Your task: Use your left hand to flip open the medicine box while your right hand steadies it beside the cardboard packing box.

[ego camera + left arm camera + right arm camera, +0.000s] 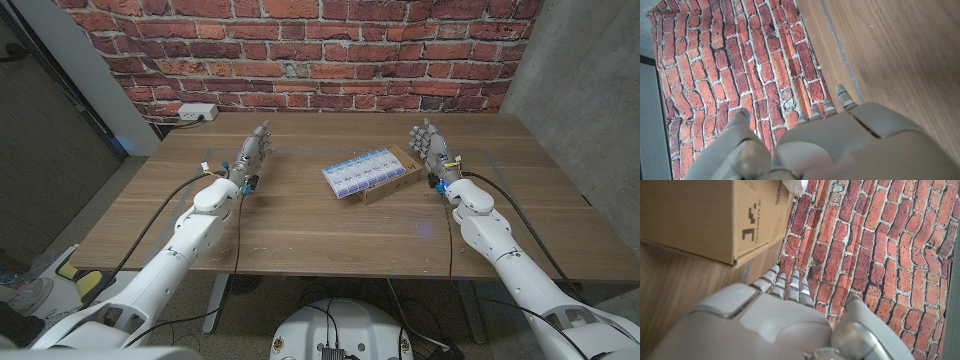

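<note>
- Medicine box [362, 171], a flat pill organiser with rows of small blue-and-white lids, sits near the middle of the wooden table [300, 225], a little toward the robot's right.
- Its lids all look down and level in the head view; none stands up.
- It rests against or partly on top of a low cardboard box [396, 178]; from the head view I cannot tell which, only that the two touch along the far right side.
- Cardboard box [705, 220] also shows in the right wrist view, brown with dark printed marks on its side, near the right hand's fingertips [771, 272] but apart from them.
- Left hand [255, 152] hovers edge-on above the table, well to the left of the medicine box, fingers extended and slightly apart, holding nothing.
- Right hand [430, 145] hovers just beside the cardboard box, palm upright, fingers straight and spread, holding nothing and touching neither box.
- Both hands point toward a red brick wall [300, 50] behind the table.
- A white power strip [197, 113] lies at the table's far left corner by the wall.
</note>
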